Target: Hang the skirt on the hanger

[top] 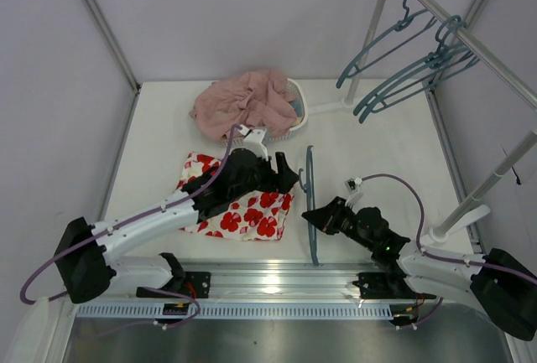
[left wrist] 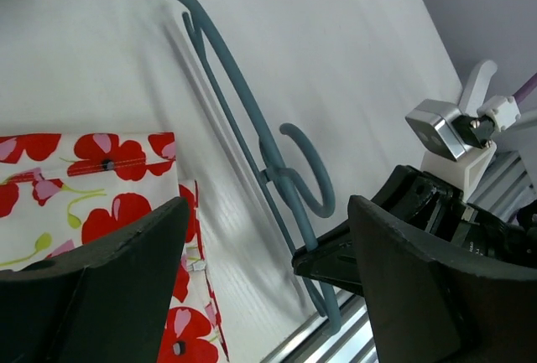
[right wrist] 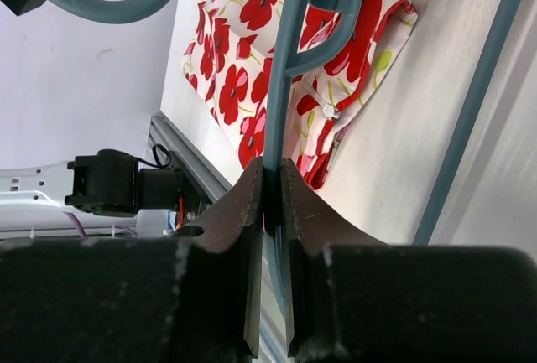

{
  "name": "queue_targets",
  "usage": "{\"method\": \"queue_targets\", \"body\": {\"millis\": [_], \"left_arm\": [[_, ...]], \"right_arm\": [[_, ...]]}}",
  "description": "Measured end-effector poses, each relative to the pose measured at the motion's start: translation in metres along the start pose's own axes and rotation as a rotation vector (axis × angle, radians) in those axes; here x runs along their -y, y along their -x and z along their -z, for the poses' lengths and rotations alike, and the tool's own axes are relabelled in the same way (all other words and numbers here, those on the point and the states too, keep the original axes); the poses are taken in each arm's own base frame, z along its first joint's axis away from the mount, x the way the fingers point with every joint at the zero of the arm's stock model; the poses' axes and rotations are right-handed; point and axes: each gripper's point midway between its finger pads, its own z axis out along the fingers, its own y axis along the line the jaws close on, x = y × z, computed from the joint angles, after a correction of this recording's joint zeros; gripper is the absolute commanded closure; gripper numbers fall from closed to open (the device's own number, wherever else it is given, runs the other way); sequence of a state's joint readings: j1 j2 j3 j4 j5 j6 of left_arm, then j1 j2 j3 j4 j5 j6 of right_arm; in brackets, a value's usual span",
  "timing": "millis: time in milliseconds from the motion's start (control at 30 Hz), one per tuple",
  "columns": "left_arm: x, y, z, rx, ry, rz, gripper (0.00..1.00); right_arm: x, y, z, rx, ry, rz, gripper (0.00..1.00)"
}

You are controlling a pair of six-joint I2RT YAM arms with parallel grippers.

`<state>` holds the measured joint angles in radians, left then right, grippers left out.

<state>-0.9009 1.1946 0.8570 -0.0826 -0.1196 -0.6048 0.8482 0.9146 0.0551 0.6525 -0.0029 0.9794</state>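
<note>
A: Right hand (right wrist: pixel 273 170)?

B: Pinched narrow on the hanger (right wrist: pixel 285 86). Both fingers are flat against one thin teal bar, close to where the hook curves off.

A: How does the hanger sit?

B: Turned on edge, so it reads as a thin line from above, running from near to far over the table (top: pixel 377 145). I cannot tell whether its lower edge touches the surface.

A: Left hand (left wrist: pixel 268 208)?

B: Jaws wide, nothing between them. It hangs over the right-hand edge of the skirt (top: pixel 252 216), with the fingers pointing toward the hanger and short of it.

A: The skirt itself?

B: Lying flat on the table, white with red flowers, left of centre under the left arm. The hanger is just beside its right edge. No part of the skirt is on the hanger.

A: Farther out?

B: A pink garment (top: pixel 243 103) is heaped over a white basket (top: pixel 300 110) at the back of the table. A rail (top: pixel 478 49) at the far right carries spare hangers (top: pixel 403 70) of the same teal.
</note>
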Motion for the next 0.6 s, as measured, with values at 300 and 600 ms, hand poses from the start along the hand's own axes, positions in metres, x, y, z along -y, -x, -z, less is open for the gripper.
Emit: {"method": "queue_targets", "body": {"millis": [300,600], "left_arm": [[0.025,-0.002,-0.026,-0.055,0.050,-0.079,0.27],[0.009,-0.016,-0.049,-0.095,0.193,-0.110,0.79]], "right_arm": [[-0.008,0.002,-0.004,0.014,0.022,-0.011,1.00],[-0.012,0.000,-0.010,0.012,0.033,-0.015,1.00]]}}
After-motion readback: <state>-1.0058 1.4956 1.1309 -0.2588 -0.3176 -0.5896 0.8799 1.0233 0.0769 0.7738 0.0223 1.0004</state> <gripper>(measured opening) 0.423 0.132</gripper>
